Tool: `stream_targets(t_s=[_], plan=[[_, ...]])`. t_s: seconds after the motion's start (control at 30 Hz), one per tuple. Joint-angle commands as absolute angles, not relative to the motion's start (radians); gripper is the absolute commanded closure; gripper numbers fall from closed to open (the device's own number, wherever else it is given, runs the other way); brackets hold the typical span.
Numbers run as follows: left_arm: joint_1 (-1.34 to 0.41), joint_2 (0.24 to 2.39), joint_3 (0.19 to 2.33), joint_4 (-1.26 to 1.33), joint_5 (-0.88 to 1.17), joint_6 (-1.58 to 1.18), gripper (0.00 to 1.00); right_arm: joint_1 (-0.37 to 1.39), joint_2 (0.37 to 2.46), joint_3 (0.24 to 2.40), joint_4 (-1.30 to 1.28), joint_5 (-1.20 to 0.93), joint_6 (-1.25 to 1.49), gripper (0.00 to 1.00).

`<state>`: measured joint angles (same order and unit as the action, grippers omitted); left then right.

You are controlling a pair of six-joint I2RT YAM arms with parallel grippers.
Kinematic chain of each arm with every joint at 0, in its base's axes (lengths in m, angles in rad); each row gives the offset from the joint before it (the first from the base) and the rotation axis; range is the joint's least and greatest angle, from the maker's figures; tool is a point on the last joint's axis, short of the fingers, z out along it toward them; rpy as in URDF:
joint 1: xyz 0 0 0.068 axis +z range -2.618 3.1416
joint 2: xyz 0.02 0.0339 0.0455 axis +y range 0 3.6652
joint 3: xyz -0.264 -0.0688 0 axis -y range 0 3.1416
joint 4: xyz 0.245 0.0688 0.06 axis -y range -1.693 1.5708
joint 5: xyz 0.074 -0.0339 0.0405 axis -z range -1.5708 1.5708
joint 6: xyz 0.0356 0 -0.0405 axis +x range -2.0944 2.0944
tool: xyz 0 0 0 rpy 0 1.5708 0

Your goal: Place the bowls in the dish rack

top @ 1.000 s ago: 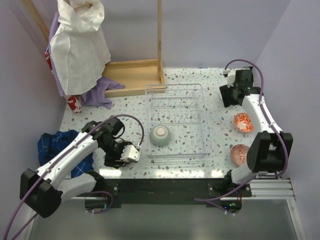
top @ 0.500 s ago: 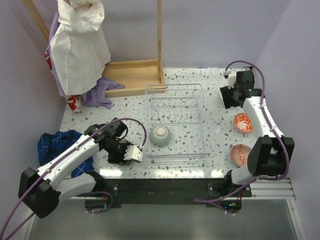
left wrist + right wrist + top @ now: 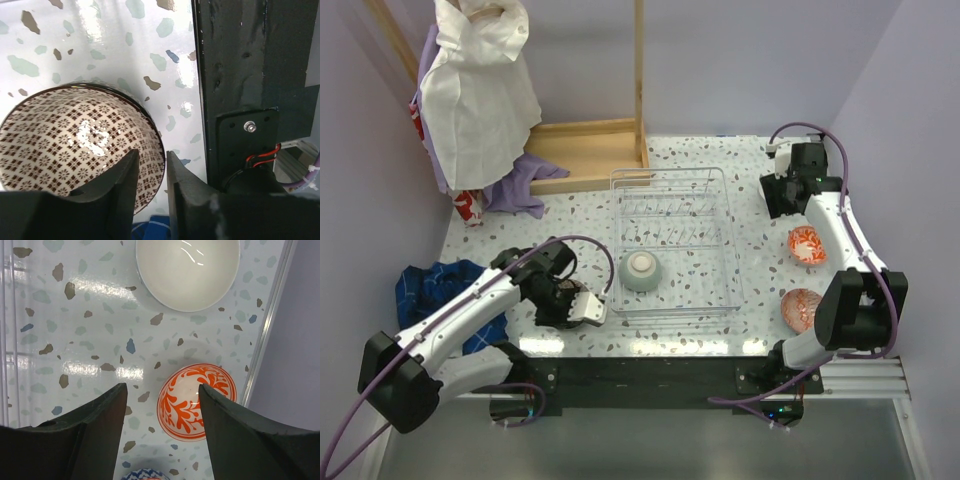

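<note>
The wire dish rack stands mid-table with a pale bowl inside its near left part. My left gripper is low by the rack's near left corner. In the left wrist view it is partly open astride the rim of a brown patterned bowl that rests on the table. That bowl is hidden under the gripper in the top view. My right gripper is open and empty at the far right. In the right wrist view it hovers above an orange patterned bowl, with a white bowl beyond.
Two orange bowls sit along the right table edge, and a blue-and-white bowl rim shows below. A wooden frame with hanging cloth stands at the back left, and a blue cloth lies at the left.
My left gripper has moved a little right and toward the rack's corner, settling over the brown bowl. The right arm has barely moved.
</note>
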<state>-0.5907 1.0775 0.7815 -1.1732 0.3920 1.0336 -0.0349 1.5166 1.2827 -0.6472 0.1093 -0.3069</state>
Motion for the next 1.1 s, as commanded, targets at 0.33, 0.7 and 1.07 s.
stream_targets(t_s=[0.33, 0.7, 1.07], plan=[[-0.603, 1.028, 0.732, -1.083, 0.321, 1.025, 0.59, -0.031, 1.486, 1.298, -0.67, 0.094, -0.29, 0.37], [-0.655, 1.005, 0.71, -1.058, 0.295, 0.983, 0.59, -0.031, 1.47, 1.264, -0.661, 0.086, -0.282, 0.38], [-0.673, 1.006, 0.707, -1.048, 0.305, 0.95, 0.69, -0.029, 1.47, 1.281, -0.666, 0.083, -0.282, 0.39]])
